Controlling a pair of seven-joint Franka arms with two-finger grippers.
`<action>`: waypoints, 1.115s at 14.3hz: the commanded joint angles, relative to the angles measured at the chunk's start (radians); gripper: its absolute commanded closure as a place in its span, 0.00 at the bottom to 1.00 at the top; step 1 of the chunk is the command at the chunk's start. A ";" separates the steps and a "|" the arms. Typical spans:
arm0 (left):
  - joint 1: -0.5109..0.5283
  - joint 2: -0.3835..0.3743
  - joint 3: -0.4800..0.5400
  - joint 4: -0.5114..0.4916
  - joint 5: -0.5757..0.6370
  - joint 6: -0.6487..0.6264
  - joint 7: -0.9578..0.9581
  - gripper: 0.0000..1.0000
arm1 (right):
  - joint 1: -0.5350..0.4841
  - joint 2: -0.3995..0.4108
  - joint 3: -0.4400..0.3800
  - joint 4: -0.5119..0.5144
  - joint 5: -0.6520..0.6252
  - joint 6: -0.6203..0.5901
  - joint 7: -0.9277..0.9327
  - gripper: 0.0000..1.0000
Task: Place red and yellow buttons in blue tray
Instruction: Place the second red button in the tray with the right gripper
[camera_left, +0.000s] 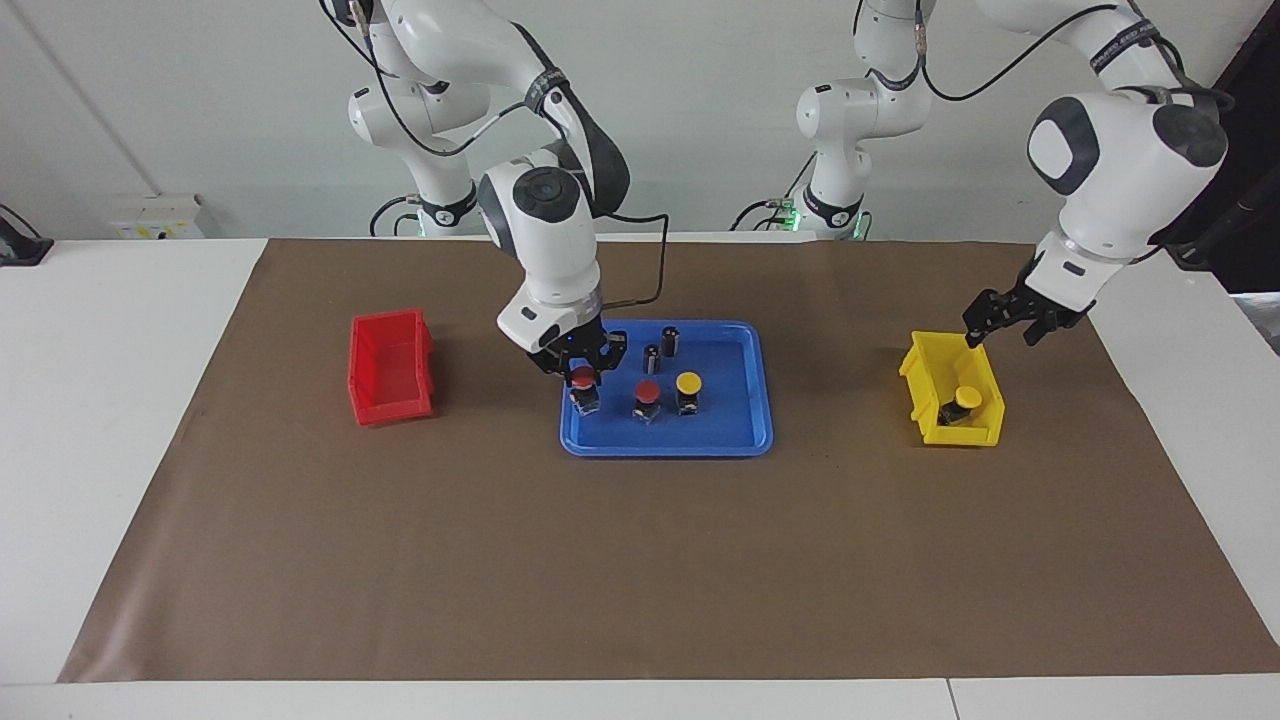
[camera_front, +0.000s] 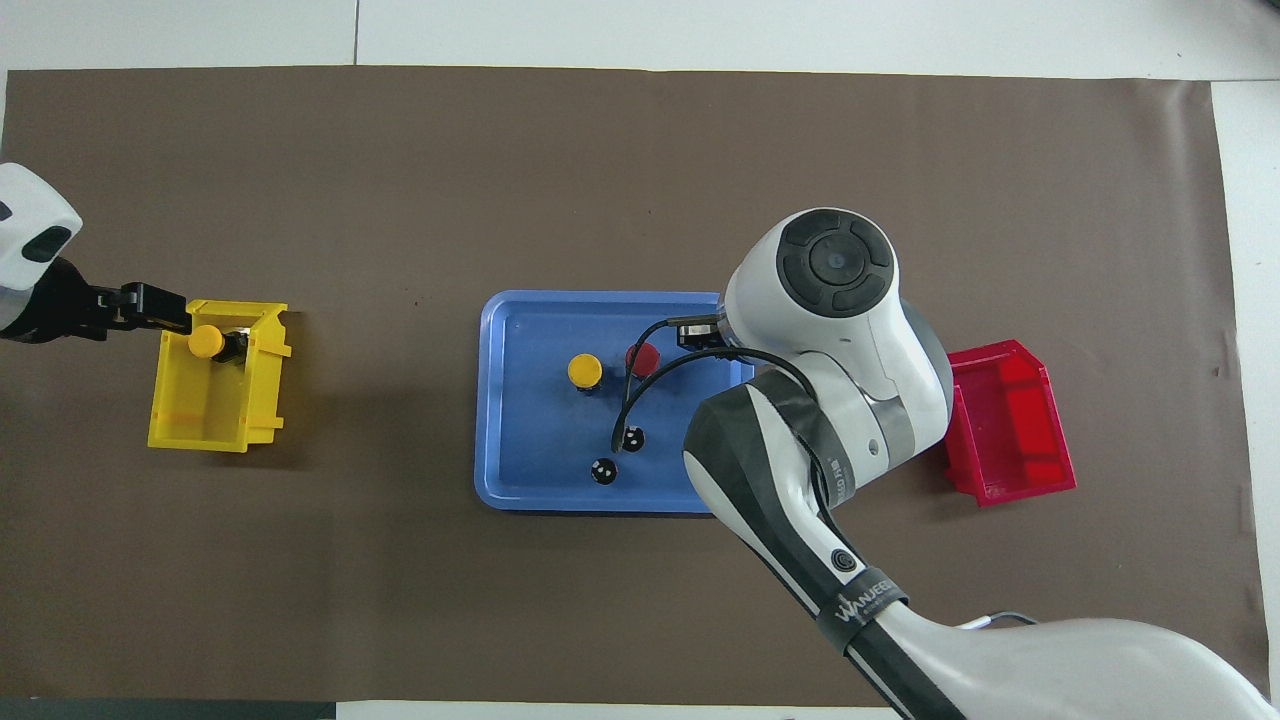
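I've got the right gripper (camera_left: 582, 373) clamped on a red button (camera_left: 583, 385), low over the blue tray (camera_left: 745, 435), straight-down release. Left gripper (camera_left: 1003, 322) fingers apart over yellow bin (camera_left: 925, 375); yellow button (camera_left: 965, 400) directly below.
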 joint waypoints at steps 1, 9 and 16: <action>0.013 -0.013 -0.006 -0.111 -0.010 0.112 -0.022 0.24 | 0.027 0.005 0.000 -0.023 -0.006 0.029 0.007 0.83; 0.014 0.053 -0.006 -0.129 -0.010 0.210 -0.028 0.26 | 0.032 0.036 0.000 -0.072 -0.004 0.116 0.013 0.80; 0.022 0.069 -0.006 -0.136 -0.010 0.248 -0.026 0.31 | -0.008 0.005 -0.023 0.062 -0.070 -0.019 0.001 0.00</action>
